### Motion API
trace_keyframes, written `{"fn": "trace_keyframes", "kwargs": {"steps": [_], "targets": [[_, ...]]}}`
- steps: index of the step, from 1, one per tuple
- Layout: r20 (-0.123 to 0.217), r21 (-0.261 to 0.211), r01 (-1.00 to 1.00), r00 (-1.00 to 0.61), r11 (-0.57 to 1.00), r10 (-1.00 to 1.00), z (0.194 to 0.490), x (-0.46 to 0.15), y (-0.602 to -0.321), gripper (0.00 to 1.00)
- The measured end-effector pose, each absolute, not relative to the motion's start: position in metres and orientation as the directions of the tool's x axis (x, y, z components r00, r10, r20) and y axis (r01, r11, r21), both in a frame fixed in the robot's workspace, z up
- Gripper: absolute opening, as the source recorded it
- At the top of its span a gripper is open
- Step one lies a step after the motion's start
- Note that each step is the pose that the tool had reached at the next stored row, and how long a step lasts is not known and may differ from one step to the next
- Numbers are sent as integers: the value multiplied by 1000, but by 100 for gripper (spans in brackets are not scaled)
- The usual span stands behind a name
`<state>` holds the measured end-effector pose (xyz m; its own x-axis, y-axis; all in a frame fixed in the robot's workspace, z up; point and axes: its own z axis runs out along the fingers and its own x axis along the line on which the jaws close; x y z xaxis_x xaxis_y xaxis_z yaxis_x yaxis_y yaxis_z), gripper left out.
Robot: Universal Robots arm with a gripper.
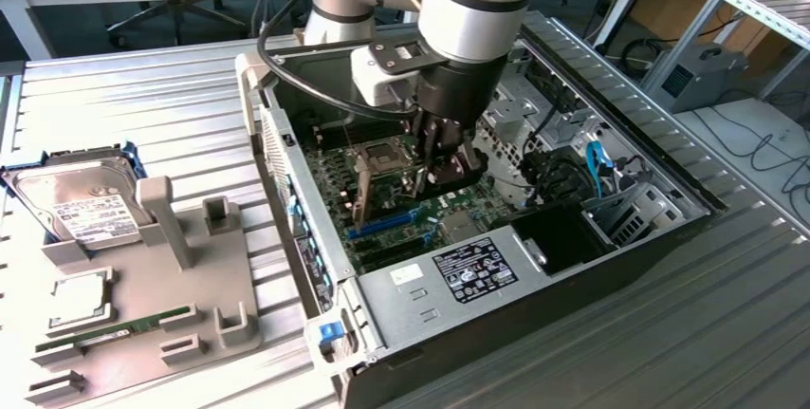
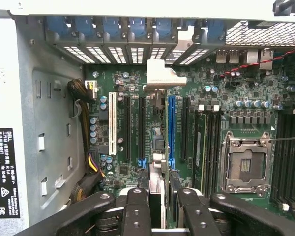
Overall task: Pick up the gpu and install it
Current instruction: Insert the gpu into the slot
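The gripper (image 1: 446, 174) holds the gpu (image 2: 160, 162) edge-on by its top edge over the motherboard (image 2: 226, 128); the card seems stiff, light, fragile.

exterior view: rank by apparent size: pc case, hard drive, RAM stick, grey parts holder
1. pc case
2. grey parts holder
3. hard drive
4. RAM stick
The order looks clear, though the holder partly hides the drive.
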<state>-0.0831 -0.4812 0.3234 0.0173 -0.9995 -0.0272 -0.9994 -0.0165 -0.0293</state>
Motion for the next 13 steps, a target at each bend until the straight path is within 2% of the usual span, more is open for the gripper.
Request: {"fn": "trace_keyframes", "kwargs": {"steps": [13], "targets": [[-27, -29, -999, 17, -16, -999, 323, -83, -471, 27]]}}
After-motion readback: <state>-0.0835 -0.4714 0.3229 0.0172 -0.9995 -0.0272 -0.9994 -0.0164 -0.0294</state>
